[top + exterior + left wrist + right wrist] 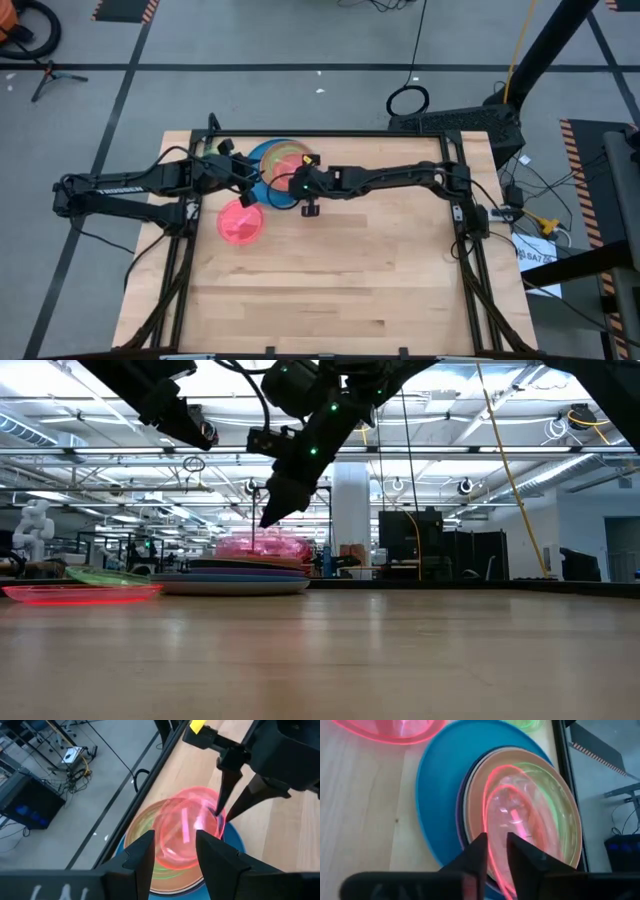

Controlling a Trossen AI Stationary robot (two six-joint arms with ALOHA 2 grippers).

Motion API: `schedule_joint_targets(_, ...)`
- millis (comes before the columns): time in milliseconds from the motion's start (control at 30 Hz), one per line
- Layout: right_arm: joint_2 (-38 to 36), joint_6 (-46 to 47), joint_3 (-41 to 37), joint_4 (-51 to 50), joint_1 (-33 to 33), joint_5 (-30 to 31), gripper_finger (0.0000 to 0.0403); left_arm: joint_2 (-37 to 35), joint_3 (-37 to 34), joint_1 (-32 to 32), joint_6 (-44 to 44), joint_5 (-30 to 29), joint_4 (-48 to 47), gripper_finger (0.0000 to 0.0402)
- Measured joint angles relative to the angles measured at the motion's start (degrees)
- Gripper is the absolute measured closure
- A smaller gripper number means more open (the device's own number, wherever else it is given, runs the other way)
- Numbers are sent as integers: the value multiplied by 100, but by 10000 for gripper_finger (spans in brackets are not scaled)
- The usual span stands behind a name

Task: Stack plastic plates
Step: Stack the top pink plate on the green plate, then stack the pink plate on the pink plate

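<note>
Filling most of the view, the wooden table [330, 290] is lying bare across its near half. Stacked near the far edge, the plates [282, 170] are sitting on a big blue plate [440, 780] — a pink plate [241, 222] is lying alone beside them. The right gripper [495, 851] is hanging over the stack's rim, fingers a little apart. The left gripper [172, 847] is waiting open nearby.
</note>
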Motion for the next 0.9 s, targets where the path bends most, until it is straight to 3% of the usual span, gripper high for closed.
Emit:
schedule_joint_targets(200,-26,33,0,-44,0,290,295,0,0,-11,-82,0,-19,252)
schedule_joint_targets(400,-35,234,0,-215,73,292,285,0,0,-11,-190,0,-94,252)
schedule_joint_targets(700,-37,1154,0,-1943,223,271,297,0,0,-11,-567,2,-384,252)
schedule_joint_targets(900,-60,1702,-2,-3121,413,263,307,0,0,-13,-1340,2,-694,252)
